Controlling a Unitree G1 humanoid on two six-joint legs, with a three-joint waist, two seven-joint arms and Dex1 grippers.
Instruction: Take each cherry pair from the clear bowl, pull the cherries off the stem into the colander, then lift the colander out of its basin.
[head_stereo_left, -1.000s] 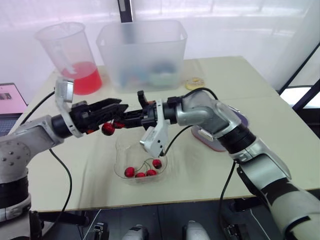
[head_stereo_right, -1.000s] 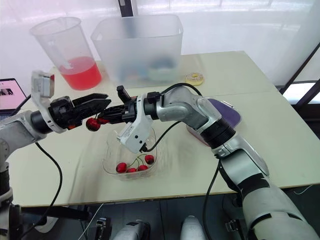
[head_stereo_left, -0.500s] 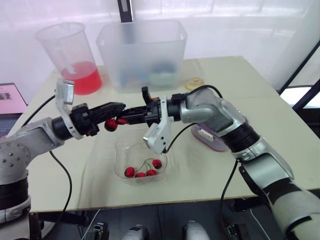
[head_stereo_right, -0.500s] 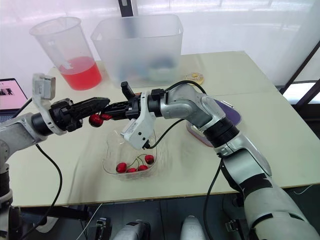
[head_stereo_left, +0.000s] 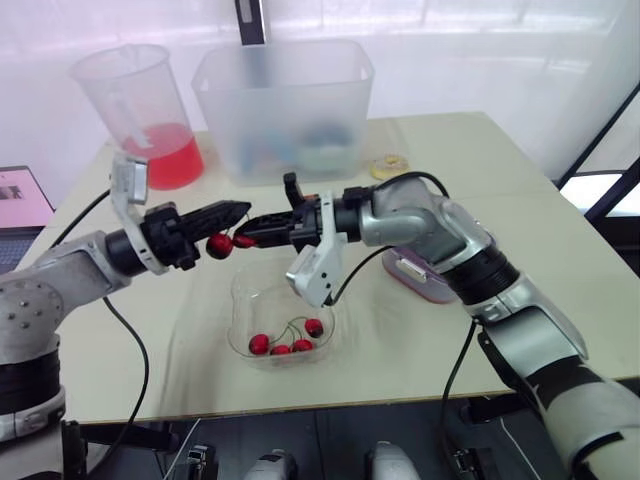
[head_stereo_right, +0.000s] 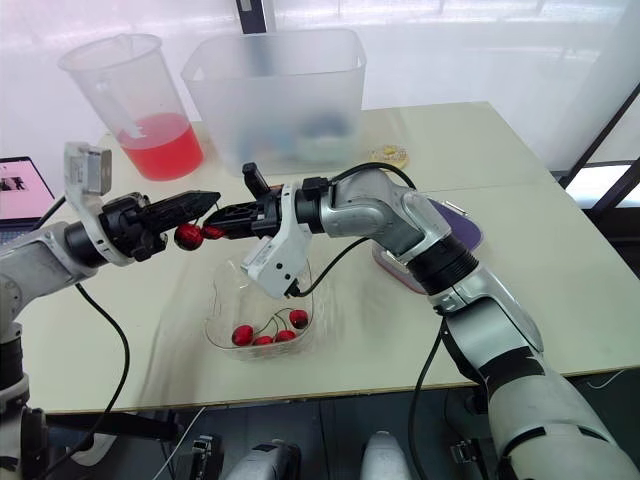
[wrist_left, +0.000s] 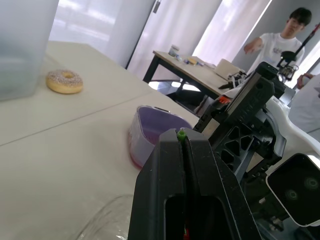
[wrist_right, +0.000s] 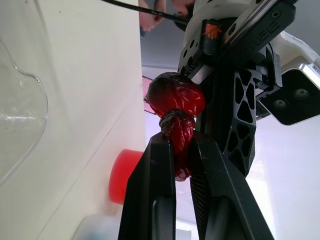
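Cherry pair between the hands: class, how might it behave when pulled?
Probably soft: the cherry squashes where the right hand pinches it. Its thin stem, clamped in the left hand, likely snaps. Round, so it may roll.

A clear jug (head_stereo_left: 135, 110) part-filled with red liquid is seen at the far left of the table (head_stereo_left: 540, 215). A sprinkled doughnut (head_stereo_left: 389, 166) is placed just beside a large frosted tub (head_stereo_left: 285, 100).

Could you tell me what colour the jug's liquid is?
The liquid is pinkish red; right eye view.
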